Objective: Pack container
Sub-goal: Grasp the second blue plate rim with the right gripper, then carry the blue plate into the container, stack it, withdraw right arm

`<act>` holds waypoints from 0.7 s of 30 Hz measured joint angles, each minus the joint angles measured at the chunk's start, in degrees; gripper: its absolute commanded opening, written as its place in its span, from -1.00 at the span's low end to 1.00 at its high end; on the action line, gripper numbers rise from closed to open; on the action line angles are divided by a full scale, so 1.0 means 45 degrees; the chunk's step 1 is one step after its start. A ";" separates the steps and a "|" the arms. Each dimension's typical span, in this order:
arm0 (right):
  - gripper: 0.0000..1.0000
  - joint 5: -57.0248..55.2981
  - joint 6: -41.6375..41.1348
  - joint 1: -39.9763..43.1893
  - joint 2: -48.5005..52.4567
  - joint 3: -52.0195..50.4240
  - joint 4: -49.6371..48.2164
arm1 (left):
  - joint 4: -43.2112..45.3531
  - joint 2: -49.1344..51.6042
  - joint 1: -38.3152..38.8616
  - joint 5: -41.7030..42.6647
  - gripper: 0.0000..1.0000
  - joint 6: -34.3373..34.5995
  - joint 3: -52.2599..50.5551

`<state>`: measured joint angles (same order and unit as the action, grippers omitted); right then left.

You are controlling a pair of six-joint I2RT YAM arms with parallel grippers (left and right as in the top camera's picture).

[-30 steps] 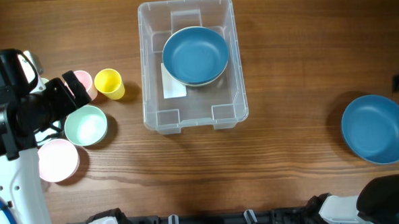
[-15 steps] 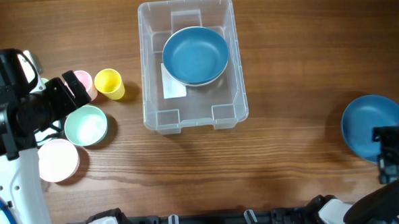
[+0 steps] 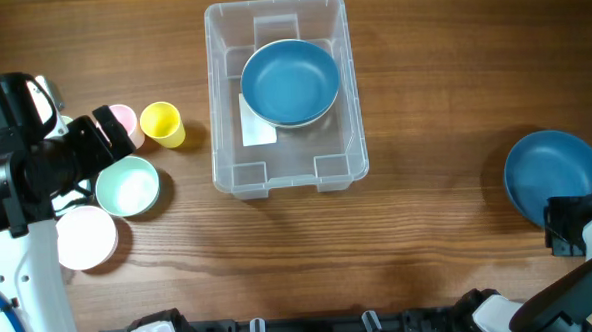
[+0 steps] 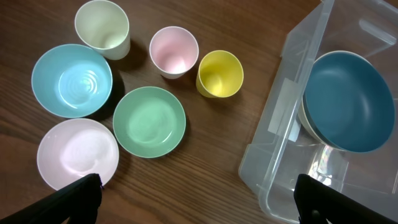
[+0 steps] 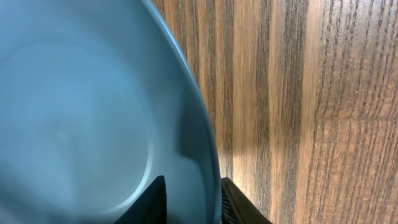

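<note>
The clear plastic container [image 3: 215, 99] stands at the table's middle back, and a dark blue bowl [image 3: 289, 81] rests inside it. The left wrist view shows this container [image 4: 273, 143] and its bowl [image 4: 348, 99] at the right. A second dark blue bowl [image 3: 551, 170] lies on the table at the far right. My right gripper [image 3: 571, 224] is at that bowl's near rim. In the right wrist view the bowl [image 5: 74, 93] fills the left, with my right gripper [image 5: 189, 190] closing on its rim, one finger inside and one outside. My left gripper [image 4: 200, 202] hangs open over cups and bowls, holding nothing.
Left of the container stand a yellow cup [image 4: 219, 73], a pink cup [image 4: 174, 50] and a cream cup [image 4: 102, 25]. Beside them lie a light blue bowl [image 4: 71, 79], a green bowl [image 4: 149, 121] and a pale pink bowl [image 4: 78, 152]. The left arm [image 3: 15, 158] hangs over them.
My right gripper came in from the right edge to the near rim of the right-hand blue bowl and is closing on it. The left arm stayed still.
</note>
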<state>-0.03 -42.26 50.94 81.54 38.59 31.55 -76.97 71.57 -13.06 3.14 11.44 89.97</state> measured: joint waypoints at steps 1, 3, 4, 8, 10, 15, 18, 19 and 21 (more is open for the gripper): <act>-0.74 0.0005 -0.0034 0.0000 0.0000 0.0000 -0.0005 | 0.0000 0.0000 0.0000 0.0000 1.00 0.0000 0.0000; -0.91 0.0010 -0.0015 0.0000 0.0000 0.0000 0.0000 | 0.0000 0.0000 0.0000 0.0000 1.00 0.0000 0.0000; -0.91 0.0053 0.0015 0.0000 0.0000 0.0000 0.0005 | 0.0000 0.0000 0.0000 0.0000 1.00 0.0000 0.0000; -0.91 0.0534 0.0019 -0.0010 0.0000 0.0000 -0.0117 | 0.0000 0.0000 0.0000 0.0000 1.00 0.0000 0.0000; -0.91 0.0733 0.0180 -0.0049 0.0000 0.0000 -0.0170 | 0.0000 0.0000 0.0000 0.0000 1.00 0.0000 0.0000; -0.91 0.1015 0.0981 -0.1656 0.0000 0.0782 0.1088 | -0.0005 0.0000 0.0000 0.0000 1.00 0.0000 0.0000; -0.91 0.1059 0.2074 -0.3755 0.0029 0.3167 0.2603 | 0.0005 0.0000 0.0000 0.0000 0.99 0.0000 0.0000; -0.91 0.1039 0.2463 -0.4444 0.0029 0.4012 0.3026 | -0.0019 0.0000 0.0000 0.0000 1.00 0.0000 0.0000; -0.91 0.1098 0.3143 -0.5897 0.0024 0.5775 0.3589 | -0.0010 0.0000 0.0000 0.0005 0.99 0.0000 0.0000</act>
<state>4.91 -28.12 24.40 81.65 64.58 47.70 -77.01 71.57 -13.06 3.16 11.44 89.97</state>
